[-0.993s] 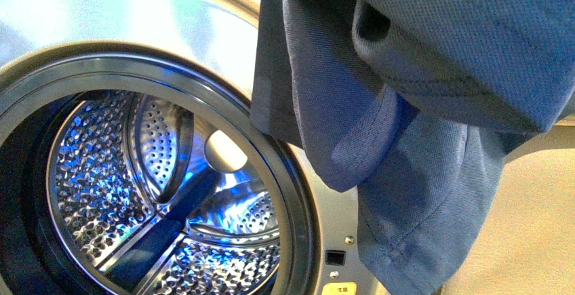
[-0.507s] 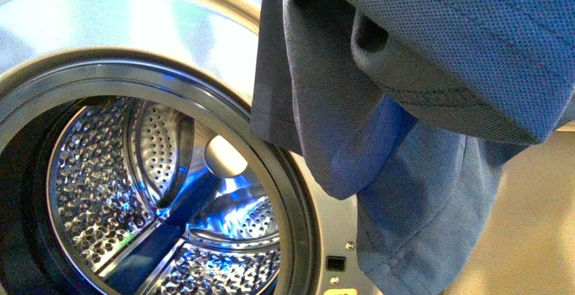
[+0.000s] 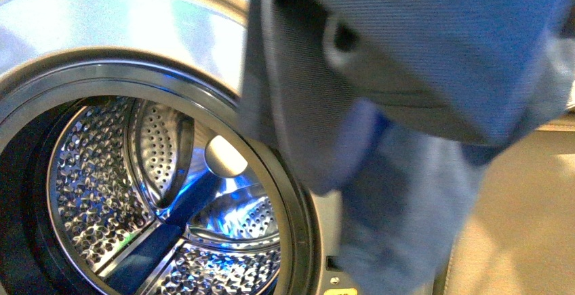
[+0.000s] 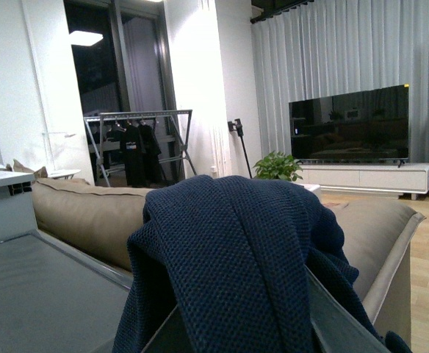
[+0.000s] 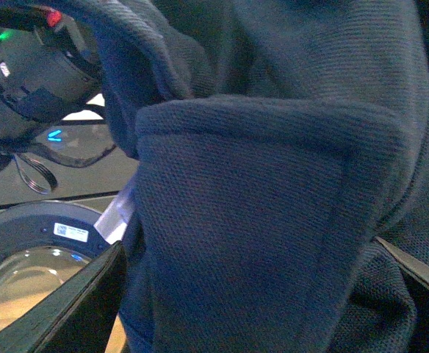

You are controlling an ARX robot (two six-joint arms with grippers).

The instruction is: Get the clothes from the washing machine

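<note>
The clothes [image 3: 420, 71], a slate-blue pique-knit garment, hang blurred across the upper right of the front view, outside the washing machine [image 3: 169, 30]. Its dimpled steel drum [image 3: 102, 193] stands open and holds no fabric that I can see. In the left wrist view the clothes [image 4: 229, 250] drape over my left gripper [image 4: 244, 334], which is shut on them. My right gripper [image 5: 236, 309] is open, and a hemmed fold of the clothes [image 5: 258, 220] hangs between its spread fingers [image 5: 60, 309]. Neither gripper shows in the front view.
A beige sofa [image 4: 82, 213] lies behind the left gripper, with a clothes rack [image 4: 137, 143], a plant [image 4: 277, 167] and a television [image 4: 350, 125] beyond. The machine's round glass door [image 5: 20, 283] stands open under the right gripper, beside the left arm's joint [image 5: 34, 73].
The hanging clothes have swung to the left and gone blurred with motion, and now cover more of the machine's front panel. The drum looks the same.
</note>
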